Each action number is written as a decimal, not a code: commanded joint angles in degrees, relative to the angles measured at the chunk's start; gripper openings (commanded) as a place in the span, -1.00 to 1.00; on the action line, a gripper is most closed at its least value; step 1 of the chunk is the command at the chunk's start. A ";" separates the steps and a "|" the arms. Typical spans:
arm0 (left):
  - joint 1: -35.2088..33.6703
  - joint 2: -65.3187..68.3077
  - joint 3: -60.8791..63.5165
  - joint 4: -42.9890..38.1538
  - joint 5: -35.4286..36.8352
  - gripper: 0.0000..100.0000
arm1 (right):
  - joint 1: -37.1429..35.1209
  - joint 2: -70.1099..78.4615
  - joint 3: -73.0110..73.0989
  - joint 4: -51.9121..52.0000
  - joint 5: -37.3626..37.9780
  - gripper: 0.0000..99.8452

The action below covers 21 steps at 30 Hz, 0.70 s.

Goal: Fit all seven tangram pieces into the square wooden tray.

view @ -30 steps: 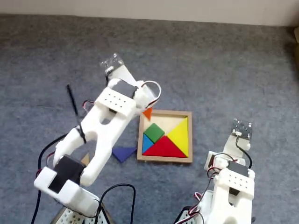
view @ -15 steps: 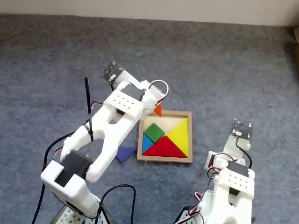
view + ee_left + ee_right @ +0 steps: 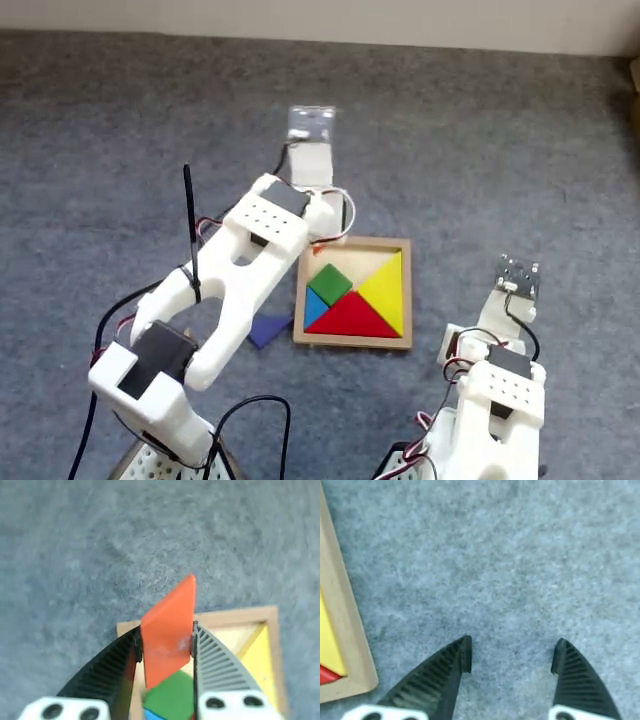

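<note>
Holding the orange piece (image 3: 167, 625), your left gripper (image 3: 165, 637) is clamped on it above the bare far corner of the wooden tray (image 3: 235, 614). Placement step: you'll likely need to line it up with the gap, then lower it beside the green piece (image 3: 170, 697). Your right gripper (image 3: 512, 655) gapes wide, idle.

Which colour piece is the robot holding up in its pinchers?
The orange piece, pinched in the left gripper. The green, blue, red and yellow ones lie flat in the tray.

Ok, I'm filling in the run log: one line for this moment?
left gripper: shut on orange parallelogram piece, over corner of square wooden tray | right gripper: open, over grey carpet
</note>
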 commanded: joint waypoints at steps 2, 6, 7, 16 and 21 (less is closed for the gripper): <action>0.66 -0.40 -0.31 0.79 -19.96 -0.89 | 0.66 -0.84 -0.04 -0.75 0.53 -0.48; 0.92 -0.31 -1.01 4.84 -33.23 -0.89 | 0.66 -0.84 -0.04 -0.75 0.53 -0.48; 0.92 -0.31 -2.24 6.42 -34.46 -0.89 | 0.66 -0.84 -0.04 -0.75 0.53 -0.48; 0.92 11.74 -23.78 26.46 -40.35 -0.89 | 0.66 -0.84 -0.04 -0.84 0.53 -0.48; 1.71 19.38 -34.68 32.70 -40.18 -0.89 | 0.66 -0.84 -0.04 -0.84 0.53 -0.48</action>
